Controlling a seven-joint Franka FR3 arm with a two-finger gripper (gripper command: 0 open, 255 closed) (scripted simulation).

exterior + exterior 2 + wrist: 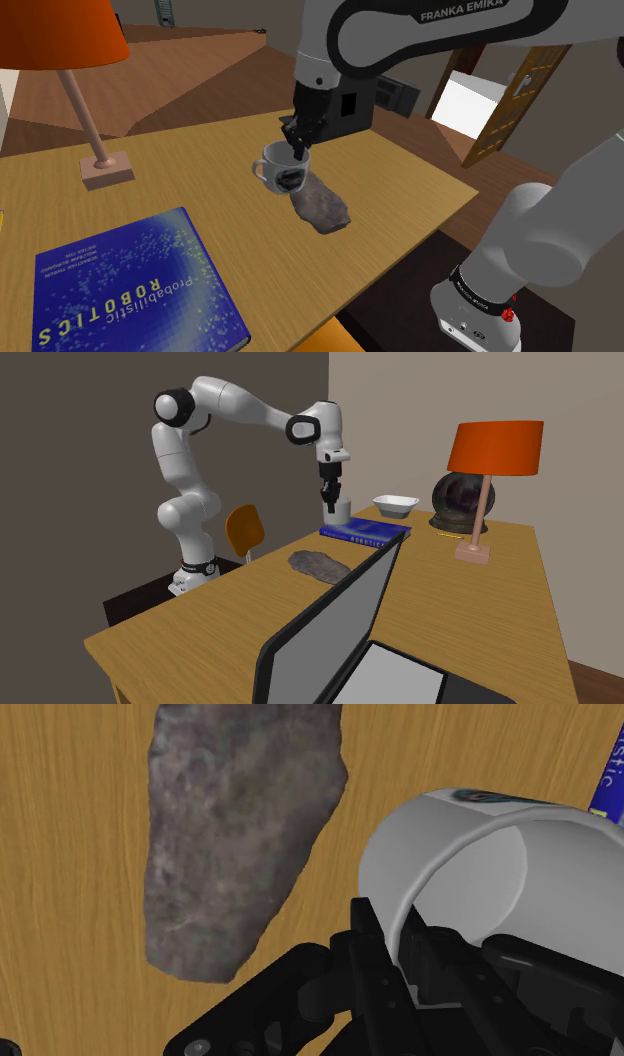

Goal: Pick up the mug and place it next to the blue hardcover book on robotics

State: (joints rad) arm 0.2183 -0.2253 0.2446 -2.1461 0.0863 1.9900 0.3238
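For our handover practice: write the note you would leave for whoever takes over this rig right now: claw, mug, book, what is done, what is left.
Black claw: shut on the wall of the white mug with a dark picture, one finger inside, one outside.
Mug: seems lifted off the wooden table, over the grey rough stone.
Blue hardcover book titled Probabilistic Robotics: flat on the table, apart from the mug.
Done: grasp, lift. Left: carry the mug over, set it beside the book, release.

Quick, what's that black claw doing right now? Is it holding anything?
The gripper: closed on the rim of the white mug, holding it.
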